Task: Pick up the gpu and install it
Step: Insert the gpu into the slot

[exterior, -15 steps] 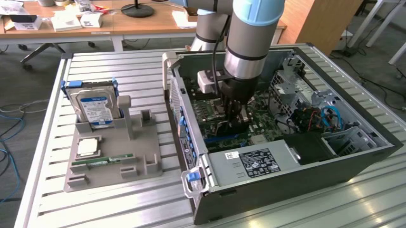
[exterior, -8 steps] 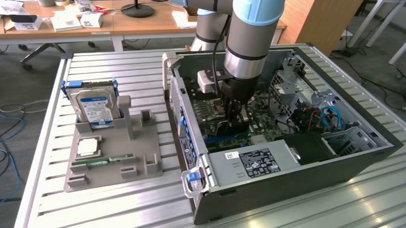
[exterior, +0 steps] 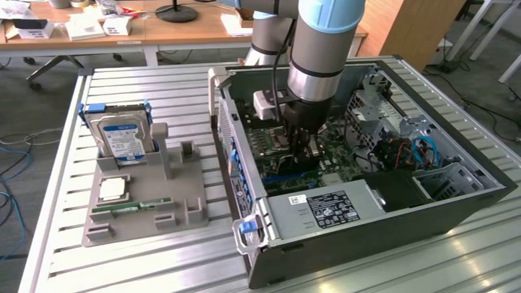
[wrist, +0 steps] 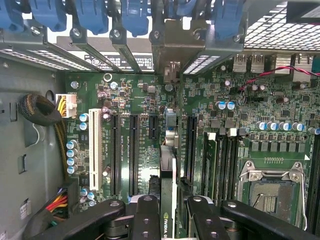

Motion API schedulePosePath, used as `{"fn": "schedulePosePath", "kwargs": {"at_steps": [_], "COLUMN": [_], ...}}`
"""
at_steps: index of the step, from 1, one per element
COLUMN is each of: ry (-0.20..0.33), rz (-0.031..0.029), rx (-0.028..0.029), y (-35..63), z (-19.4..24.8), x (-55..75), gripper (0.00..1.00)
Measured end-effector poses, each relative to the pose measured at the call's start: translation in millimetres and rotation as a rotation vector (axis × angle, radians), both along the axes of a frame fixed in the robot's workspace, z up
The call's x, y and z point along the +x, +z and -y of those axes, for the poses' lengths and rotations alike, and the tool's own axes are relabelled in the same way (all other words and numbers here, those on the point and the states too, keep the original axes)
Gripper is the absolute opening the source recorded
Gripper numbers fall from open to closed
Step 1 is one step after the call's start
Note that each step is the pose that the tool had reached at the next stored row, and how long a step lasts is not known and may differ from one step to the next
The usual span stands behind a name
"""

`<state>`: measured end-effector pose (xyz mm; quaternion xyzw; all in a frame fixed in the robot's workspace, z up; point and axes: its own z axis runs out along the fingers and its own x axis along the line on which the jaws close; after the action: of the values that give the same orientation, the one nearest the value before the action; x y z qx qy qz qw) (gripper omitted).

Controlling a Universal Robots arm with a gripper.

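My gripper (exterior: 298,156) reaches down into the open computer case (exterior: 456,201), just above the green motherboard (exterior: 334,162). It is shut on the gpu (wrist: 168,165), which stands on edge between the two black fingers (wrist: 146,212). The card runs from the fingers toward the rear slot brackets, and its metal end plate (wrist: 170,50) lies among the blue clips (wrist: 132,12). It sits between the long black expansion slots (wrist: 134,150), over one of them. Whether it is seated I cannot tell. In the exterior view the gpu (exterior: 281,163) shows as a dark slab under the wrist.
A grey fixture (exterior: 143,201) on the slatted table (exterior: 366,274) holds a hard drive (exterior: 122,137) upright, a processor (exterior: 112,189) and a green RAM stick (exterior: 130,209). Inside the case are the power supply (exterior: 326,207), blue cables (exterior: 425,149) and the empty processor socket (wrist: 272,187).
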<state>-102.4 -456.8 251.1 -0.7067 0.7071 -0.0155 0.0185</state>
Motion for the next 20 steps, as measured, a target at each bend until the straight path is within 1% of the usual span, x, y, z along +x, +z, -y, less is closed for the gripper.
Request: {"fn": "schedulePosePath", "kwargs": {"at_steps": [11,14,20], "ry": [0.001,0.001,0.001], "rz": [0.0,0.0023,0.0042], "rx": [0.0001,-0.0001,0.0001], "y": [-0.2,-1.6,-2.4], "z": [0.0,0.0,0.0], "x": [-0.8,-0.9,-1.1], "gripper": [0.26,0.26,0.26]}}
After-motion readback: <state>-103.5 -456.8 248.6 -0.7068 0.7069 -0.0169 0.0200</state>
